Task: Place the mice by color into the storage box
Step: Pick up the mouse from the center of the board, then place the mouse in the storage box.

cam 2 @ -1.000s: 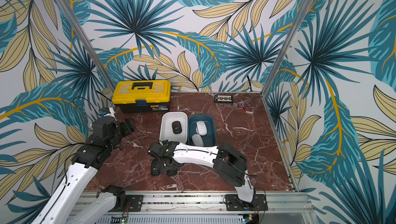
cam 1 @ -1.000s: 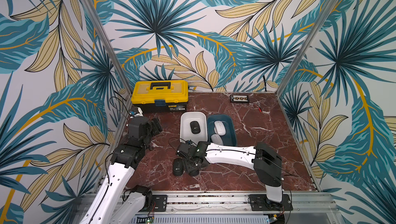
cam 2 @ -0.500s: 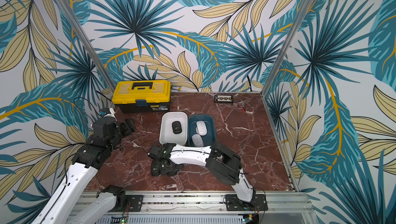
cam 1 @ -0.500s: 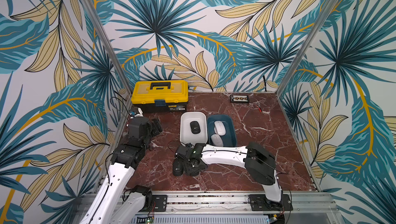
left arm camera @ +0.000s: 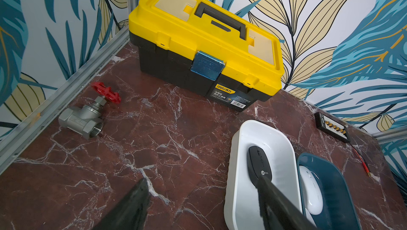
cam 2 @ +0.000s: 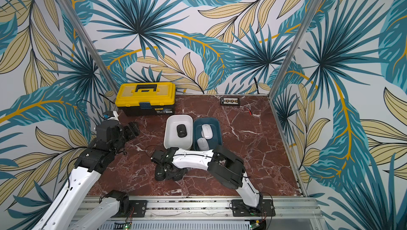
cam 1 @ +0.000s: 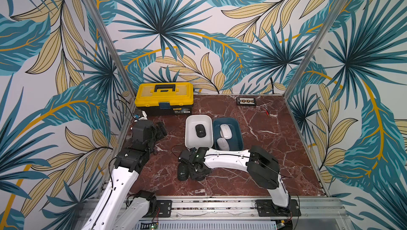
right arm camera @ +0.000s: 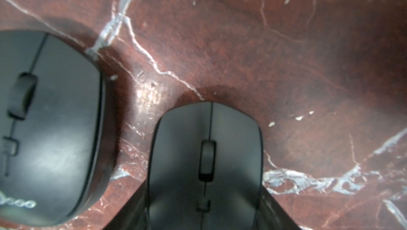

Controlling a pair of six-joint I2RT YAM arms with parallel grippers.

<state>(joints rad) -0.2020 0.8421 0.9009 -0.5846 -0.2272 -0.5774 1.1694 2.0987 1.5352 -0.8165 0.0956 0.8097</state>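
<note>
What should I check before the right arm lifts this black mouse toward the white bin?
1. The right gripper is shut on the held black mouse: ok, a finger sits on each side.
2. The second black mouse is apart from it: ok, bare table shows between them, but the gap is narrow.
3. Room in the white bin: ok, only the binned black mouse lies inside.
4. Colours are sorted: ok, both white mice lie in the blue bin.
5. The left gripper is out of the way: ok, it is open, empty and off to the side.
6. Grip firm enough to lift: cannot tell.
</note>
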